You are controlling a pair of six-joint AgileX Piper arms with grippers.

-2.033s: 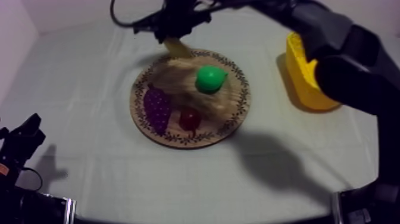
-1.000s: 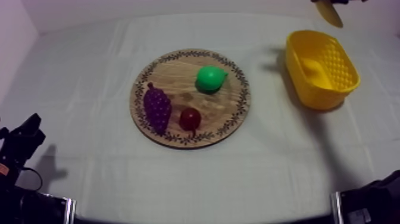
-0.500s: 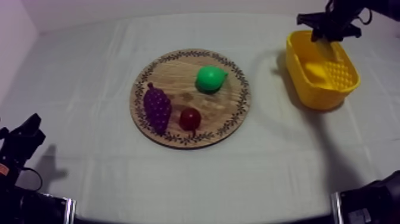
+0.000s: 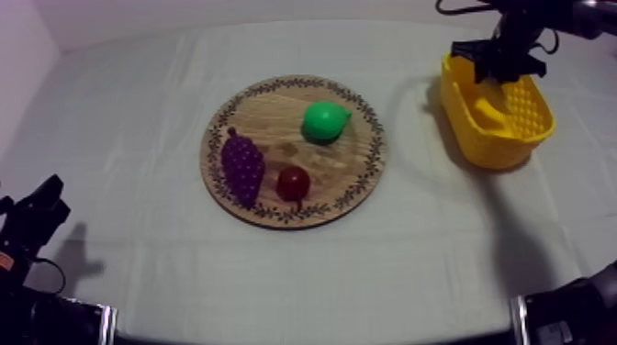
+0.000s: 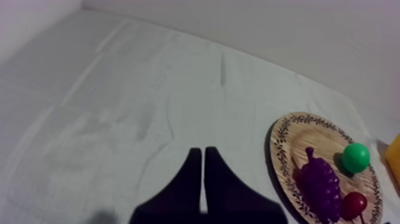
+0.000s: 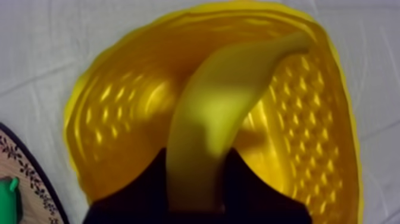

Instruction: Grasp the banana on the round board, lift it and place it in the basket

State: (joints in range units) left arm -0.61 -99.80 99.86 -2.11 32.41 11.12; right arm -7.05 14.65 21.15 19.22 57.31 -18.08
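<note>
Well apart from the work, the wooden board sits mid-table carrying 3 toy fruits: a green pear toward its far side, a purple bunch of grapes at its left, and a small red fruit just beside the grapes. A stretch of grey-white cloth separates the board from the yellow basket at the table's right. My left gripper rests low at the table's left edge, well away from the board; its fingers lie pressed together as a narrow wedge, grasping nothing.

My right gripper hangs over the basket's far end. In the right wrist view its 2 black fingers clasp the banana, one on each side of its near end. The banana is smooth, plain yellow and gently curved. It reaches from the fingers down inside the basket, its tapered tip close to the perforated wall opposite. I cannot tell whether it touches the basket's floor.
</note>
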